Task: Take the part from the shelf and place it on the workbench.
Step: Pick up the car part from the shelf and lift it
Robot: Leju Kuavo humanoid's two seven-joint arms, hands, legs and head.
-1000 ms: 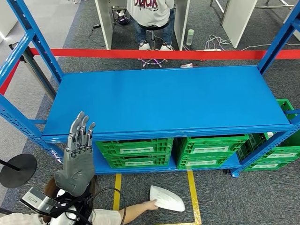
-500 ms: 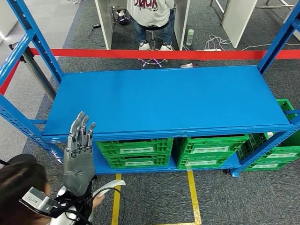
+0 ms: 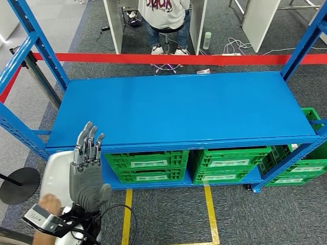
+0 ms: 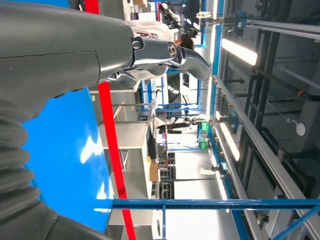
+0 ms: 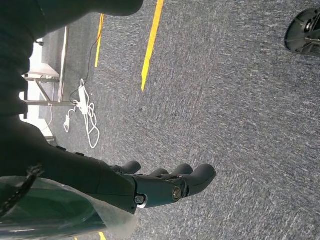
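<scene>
A white curved part point(image 3: 57, 172) stands low at the left, just behind my left hand point(image 3: 87, 168), with a person's hand point(image 3: 48, 203) on its lower edge. My left hand is raised before the left front edge of the blue shelf point(image 3: 181, 109), fingers straight and upward, nothing in them. The left wrist view shows the same straight fingers point(image 4: 166, 52) beside the blue shelf top point(image 4: 64, 165). Whether the part touches my palm I cannot tell. My right hand point(image 5: 162, 185) hangs over the grey carpet with its fingers stretched out, holding nothing.
Green crates point(image 3: 148, 166) point(image 3: 231, 163) fill the lower shelf level, more at the right point(image 3: 304, 168). A red tape point(image 3: 173, 58) runs behind the shelf; a person point(image 3: 164, 15) sits beyond it. Yellow floor lines point(image 3: 210, 214) and a black round base point(image 3: 19, 185) lie near.
The person carried the white part from the floor at centre right leftward, up behind my left hand. My left hand's thumb side now bulges to the right instead of the left.
</scene>
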